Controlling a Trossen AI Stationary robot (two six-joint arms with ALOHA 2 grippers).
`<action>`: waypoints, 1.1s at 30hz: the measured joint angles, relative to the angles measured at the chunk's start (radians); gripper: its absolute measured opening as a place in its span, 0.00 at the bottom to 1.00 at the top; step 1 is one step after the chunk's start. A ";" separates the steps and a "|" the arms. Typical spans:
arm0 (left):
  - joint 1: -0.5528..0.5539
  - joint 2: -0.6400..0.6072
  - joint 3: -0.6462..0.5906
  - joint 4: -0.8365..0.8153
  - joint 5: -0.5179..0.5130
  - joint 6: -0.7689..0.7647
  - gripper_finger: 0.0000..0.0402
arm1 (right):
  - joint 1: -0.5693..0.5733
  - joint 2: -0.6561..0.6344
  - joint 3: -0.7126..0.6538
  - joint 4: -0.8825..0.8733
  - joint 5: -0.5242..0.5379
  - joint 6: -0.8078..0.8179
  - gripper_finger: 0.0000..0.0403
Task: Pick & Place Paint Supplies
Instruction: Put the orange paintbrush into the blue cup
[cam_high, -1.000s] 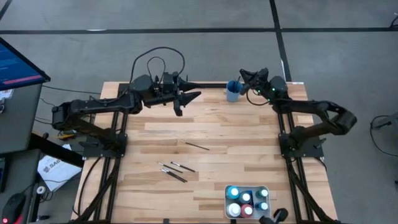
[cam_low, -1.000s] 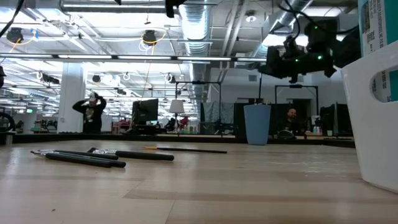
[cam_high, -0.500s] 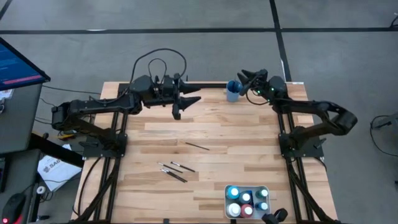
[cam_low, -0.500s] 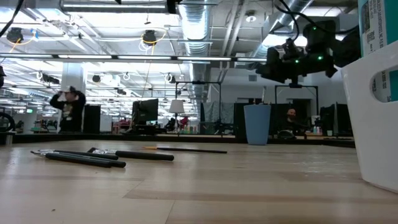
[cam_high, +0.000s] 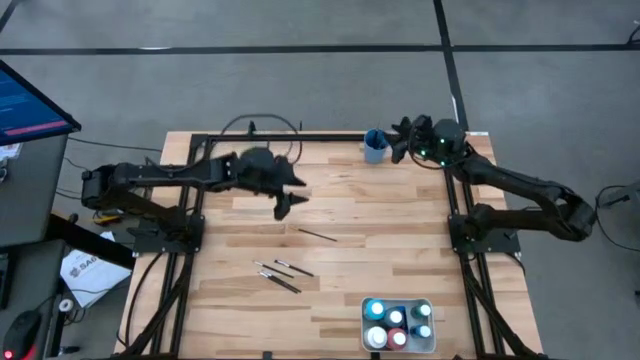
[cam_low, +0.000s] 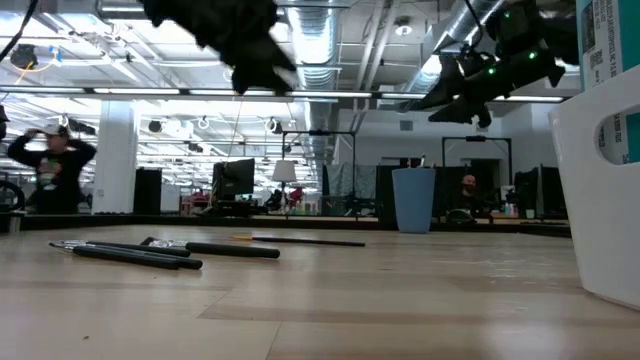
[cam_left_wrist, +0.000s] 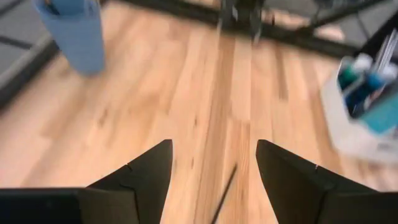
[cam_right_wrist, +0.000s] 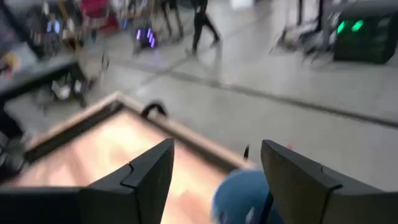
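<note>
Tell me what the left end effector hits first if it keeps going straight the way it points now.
Probably the lone paintbrush: the left end effector, open and empty, angles down toward the table, and the left wrist view shows that brush between its fingers. Depth is unclear; it might meet bare wood first.

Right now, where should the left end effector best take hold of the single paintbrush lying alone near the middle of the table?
Probably at mid-shaft, coming straight down from above. The lone paintbrush lies flat on the table, apart from the others, so nothing crowds it. Its shaft is thin and slanted, so turn the open left end effector to straddle it crosswise.
</note>
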 joint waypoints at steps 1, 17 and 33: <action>-0.005 0.004 -0.030 0.015 -0.001 0.005 0.55 | 0.019 -0.009 0.007 -0.042 -0.001 -0.007 0.57; -0.031 0.041 -0.570 0.626 -0.007 0.106 0.58 | 0.176 -0.019 0.011 -0.107 0.001 0.080 0.47; -0.030 0.343 -0.614 0.850 0.020 0.106 0.55 | 0.243 -0.021 0.011 -0.100 0.002 0.130 0.38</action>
